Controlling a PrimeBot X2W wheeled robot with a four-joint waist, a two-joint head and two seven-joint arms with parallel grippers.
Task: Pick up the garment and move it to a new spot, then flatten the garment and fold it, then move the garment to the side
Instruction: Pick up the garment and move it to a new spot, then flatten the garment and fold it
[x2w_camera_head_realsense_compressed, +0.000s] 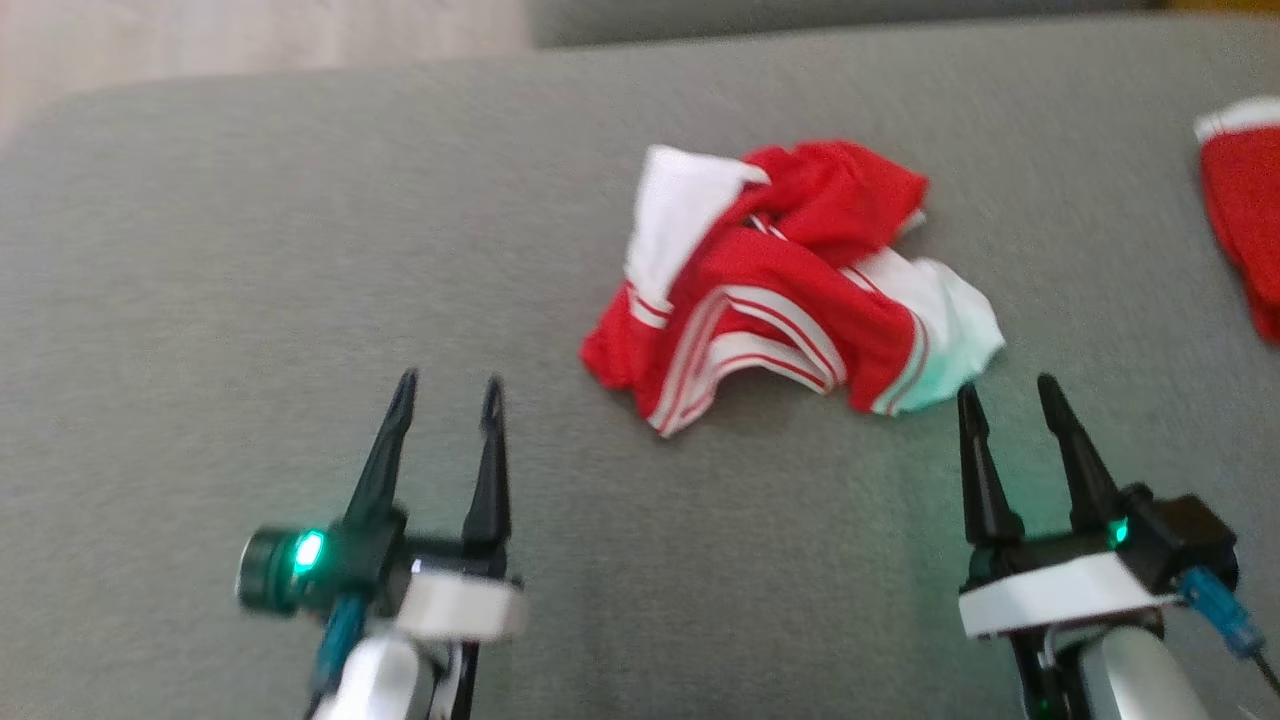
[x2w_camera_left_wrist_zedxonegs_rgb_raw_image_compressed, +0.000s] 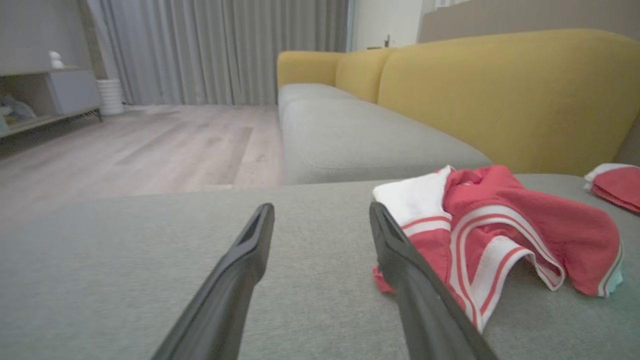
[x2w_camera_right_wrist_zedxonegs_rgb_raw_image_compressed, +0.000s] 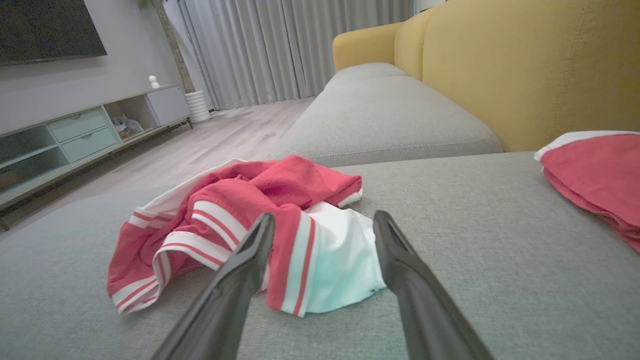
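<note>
Garment (x2w_camera_head_realsense_compressed: 790, 290) in red with white bands lies crumpled on the grey sofa seat (x2w_camera_head_realsense_compressed: 250, 300), at 2 o'clock from the middle of your head view, held by nothing. Your left gripper (x2w_camera_head_realsense_compressed: 450, 380) hovers over bare cushion at 8 o'clock from the heap, its two dark fingers spread apart and empty. From that wrist the garment sits at 3 o'clock, its striped hem passing behind the right-hand finger (x2w_camera_left_wrist_zedxonegs_rgb_raw_image_compressed: 415, 285). Your right gripper (x2w_camera_head_realsense_compressed: 1006, 385) stands at 4 o'clock from the heap, likewise released with nothing between its fingers. Its tips are just beside the garment's pale corner; they do not touch it. From the right wrist the heap spreads from 9 o'clock to the centre, the pale corner showing in the gap between the fingers. A second red cloth (x2w_camera_head_realsense_compressed: 1245, 200) with a white edge lies well apart at 3 o'clock from the garment, cut by the frame. Beyond the seat, the wrist views take in a yellow backrest (x2w_camera_left_wrist_zedxonegs_rgb_raw_image_compressed: 500, 95), grey curtains (x2w_camera_left_wrist_zedxonegs_rgb_raw_image_compressed: 215, 50), a pale wood floor (x2w_camera_left_wrist_zedxonegs_rgb_raw_image_compressed: 150, 145) and a low media unit (x2w_camera_right_wrist_zedxonegs_rgb_raw_image_compressed: 75, 130) along the wall
</note>
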